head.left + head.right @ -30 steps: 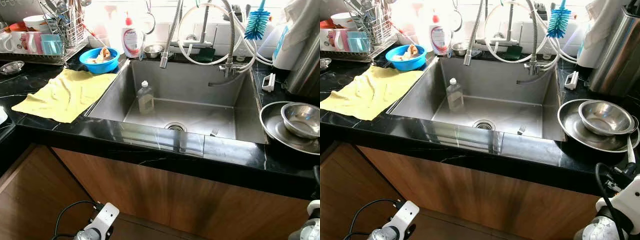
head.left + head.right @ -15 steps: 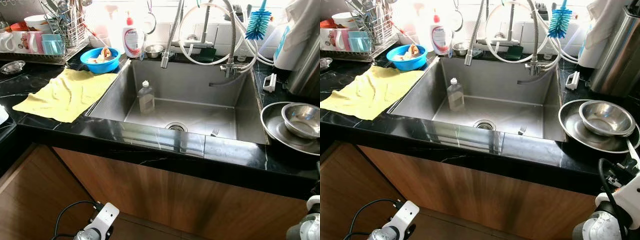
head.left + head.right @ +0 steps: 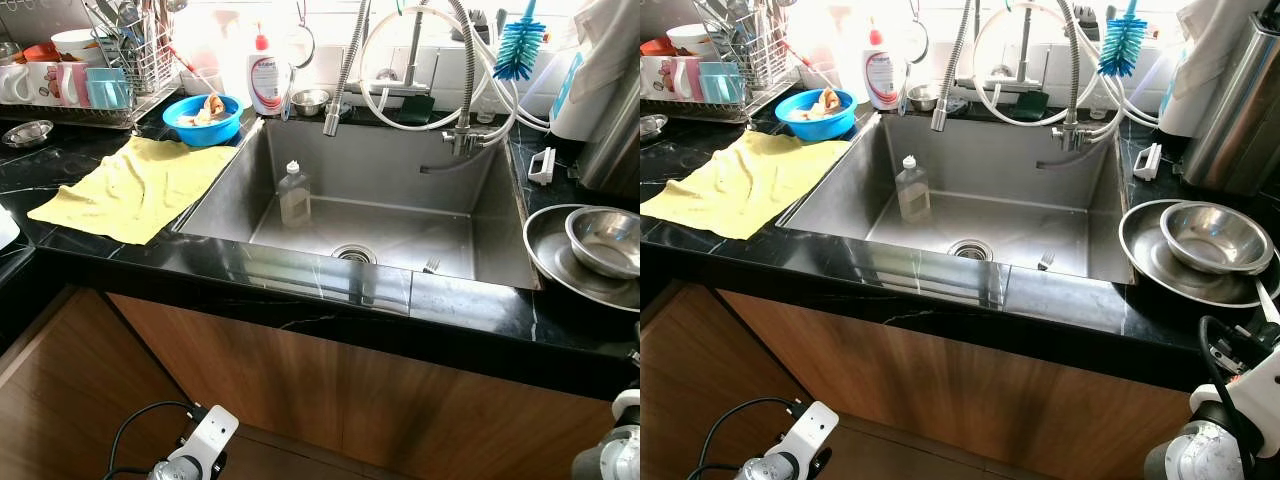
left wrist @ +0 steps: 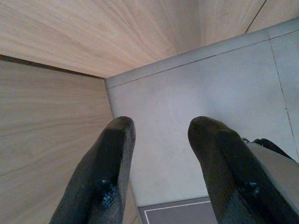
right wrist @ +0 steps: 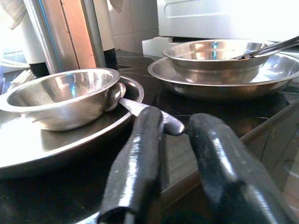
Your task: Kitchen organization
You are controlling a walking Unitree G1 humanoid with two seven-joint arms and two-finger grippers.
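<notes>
A steel bowl (image 3: pixel 1212 236) sits on a steel plate (image 3: pixel 1145 250) on the black counter right of the sink (image 3: pixel 480 230). A spoon handle (image 3: pixel 1267 300) leans over the plate's right rim. My right gripper (image 5: pixel 177 119) is at counter-edge height just before that plate (image 5: pixel 28 154) and is open. The spoon handle (image 5: pixel 135 106) runs from the bowl (image 5: pixel 60 95) across behind its fingertips. A clear soap bottle (image 3: pixel 293 195) stands in the sink and a fork (image 3: pixel 431 265) lies near its front wall. My left gripper (image 4: pixel 161 128) hangs open beside the wooden cabinet, above the floor.
A yellow cloth (image 3: pixel 130 185) lies left of the sink, with a blue bowl (image 3: pixel 203 118) and a dish rack (image 3: pixel 110 80) behind it. Hoses and a blue bottle brush (image 3: pixel 520 45) hang over the back of the sink. A second bowl on a plate (image 5: pixel 224 79) stands further right.
The head view has drifted a little. Nothing on the counter but the spoon handle has moved. My right wrist has shifted slightly at the bottom right corner.
</notes>
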